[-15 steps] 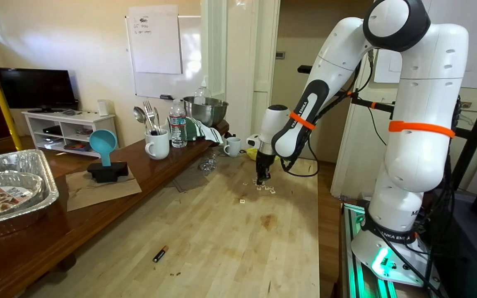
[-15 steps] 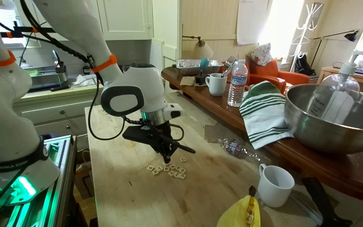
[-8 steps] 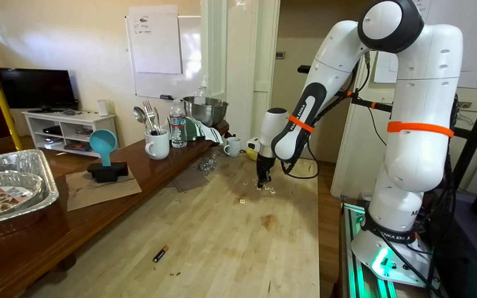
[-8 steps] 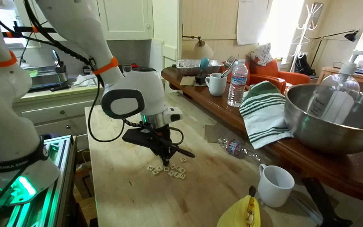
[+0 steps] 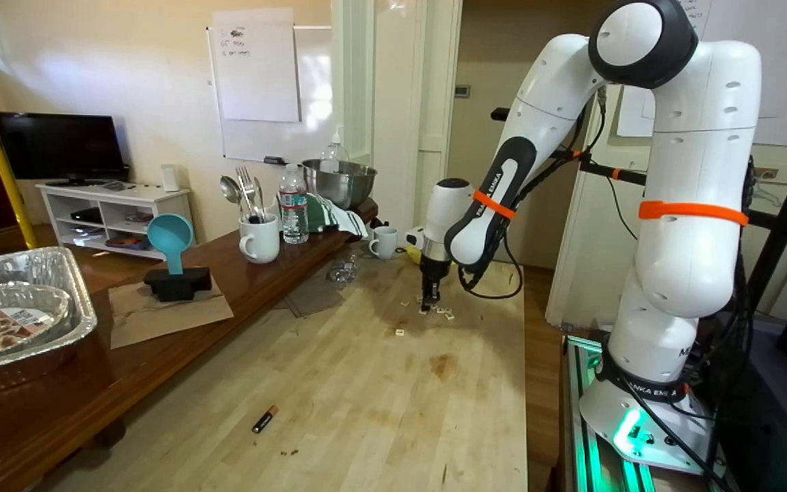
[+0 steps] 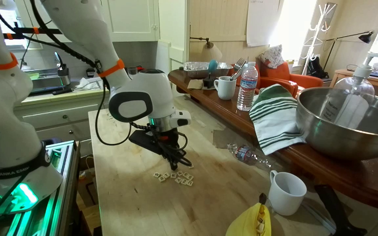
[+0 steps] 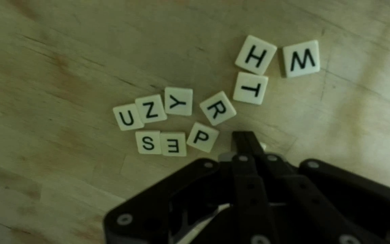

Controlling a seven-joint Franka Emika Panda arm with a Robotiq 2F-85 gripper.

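Bearing letter tiles [image 7: 217, 108], the stained table [image 5: 380, 410] runs beside a brown counter [image 5: 89, 386], claw [image 7: 243, 134] above, jaws together

Counter [image 5: 93, 396]: we saw a mug [image 5: 260, 240] of cutlery [image 5: 230, 188] just beside an upright water bottle [image 5: 294, 208].
Bowl [image 6: 346, 141]: we saw a soap bottle [image 6: 353, 101] inside and a striped towel [image 6: 274, 119] just beside it.
Table [image 5: 366, 410]: we noticed a battery [image 5: 265, 419], well apart from a second mug [image 5: 384, 243].
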